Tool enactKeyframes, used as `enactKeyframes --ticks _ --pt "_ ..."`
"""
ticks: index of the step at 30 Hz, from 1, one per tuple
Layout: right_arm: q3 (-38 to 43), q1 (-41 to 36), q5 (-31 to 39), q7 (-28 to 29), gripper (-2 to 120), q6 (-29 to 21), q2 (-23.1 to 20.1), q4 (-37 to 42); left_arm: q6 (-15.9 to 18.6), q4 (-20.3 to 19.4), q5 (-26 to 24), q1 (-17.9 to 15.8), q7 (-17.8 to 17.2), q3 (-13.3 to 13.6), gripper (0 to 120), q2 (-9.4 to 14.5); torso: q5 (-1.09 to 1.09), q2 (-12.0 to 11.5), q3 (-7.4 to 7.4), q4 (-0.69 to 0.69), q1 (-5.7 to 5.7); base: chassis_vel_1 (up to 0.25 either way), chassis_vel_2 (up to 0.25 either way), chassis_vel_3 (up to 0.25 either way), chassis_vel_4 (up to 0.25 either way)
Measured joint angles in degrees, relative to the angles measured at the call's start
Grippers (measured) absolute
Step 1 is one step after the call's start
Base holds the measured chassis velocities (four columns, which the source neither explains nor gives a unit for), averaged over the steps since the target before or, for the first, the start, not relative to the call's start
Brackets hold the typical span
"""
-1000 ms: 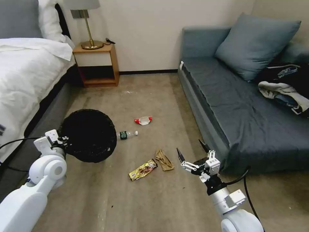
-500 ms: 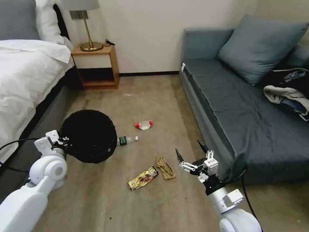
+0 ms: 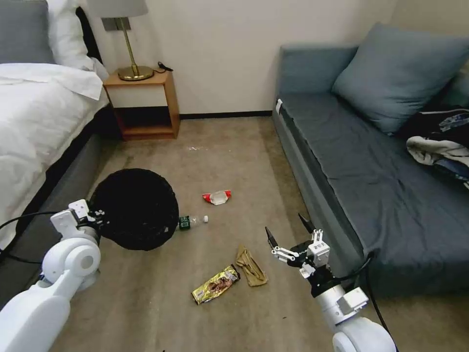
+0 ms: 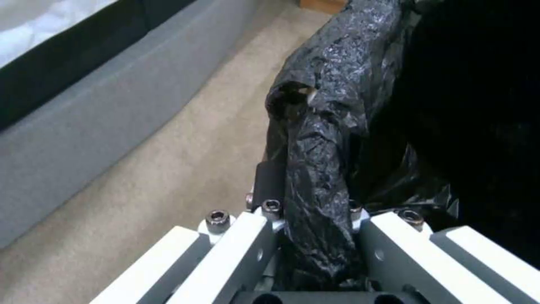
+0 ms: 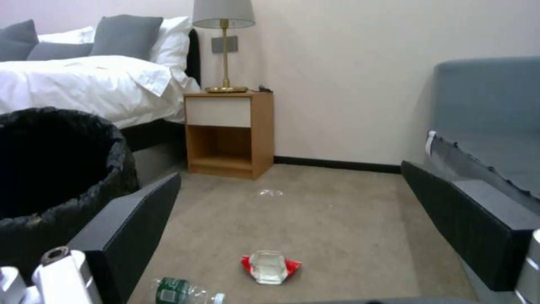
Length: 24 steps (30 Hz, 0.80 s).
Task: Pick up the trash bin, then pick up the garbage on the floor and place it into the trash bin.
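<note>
My left gripper (image 3: 95,215) is shut on the rim of the trash bin (image 3: 134,208), a round bin lined with a black bag. In the left wrist view the crumpled bag rim (image 4: 318,160) sits pinched between the white fingers (image 4: 236,245). Garbage lies on the carpet: a red-and-white packet (image 3: 217,197), a clear green-labelled bottle (image 3: 191,221) right beside the bin, a tan paper scrap (image 3: 250,266) and a gold-brown wrapper (image 3: 215,284). My right gripper (image 3: 286,226) hangs open just right of the scrap. Its wrist view looks over the packet (image 5: 270,266), the bottle (image 5: 183,291) and the bin (image 5: 56,169).
A bed (image 3: 29,122) runs along the left. A wooden nightstand (image 3: 141,102) with a brass lamp stands at the back wall. A blue-grey sofa (image 3: 381,186) with a cushion and a clothes heap (image 3: 439,142) lines the right. Open carpet lies between them.
The whole head picture has shifted, so the camera moved; the litter now sits lower in it. The held bin's edge now overlaps the bottle's end. Both grippers keep their states.
</note>
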Motion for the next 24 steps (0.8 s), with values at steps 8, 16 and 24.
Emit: enactKeyframes --ticks 8,16,24 --pt "-0.64 0.09 -0.27 -0.16 100 0.07 0.21 -0.26 -0.03 -0.66 0.31 0.58 -0.13 -0.77 3 -0.52 0.0 0.0 0.0 0.0 0.0 -0.08 0.083 0.078 -0.081" --pt "-1.09 0.08 -0.44 -1.04 100 1.13 0.22 -0.46 -0.36 -1.23 0.53 1.47 -0.15 -1.68 3 -0.72 0.0 0.01 0.0 0.0 0.0 -0.081 0.072 0.08 -0.07" --pt "-2.21 1.93 1.11 -5.35 100 1.1 -2.19 -1.32 -0.79 -2.25 0.26 1.92 -0.09 -2.41 3 -0.73 0.0 0.01 0.0 0.0 0.0 -0.015 0.028 0.018 -0.013"
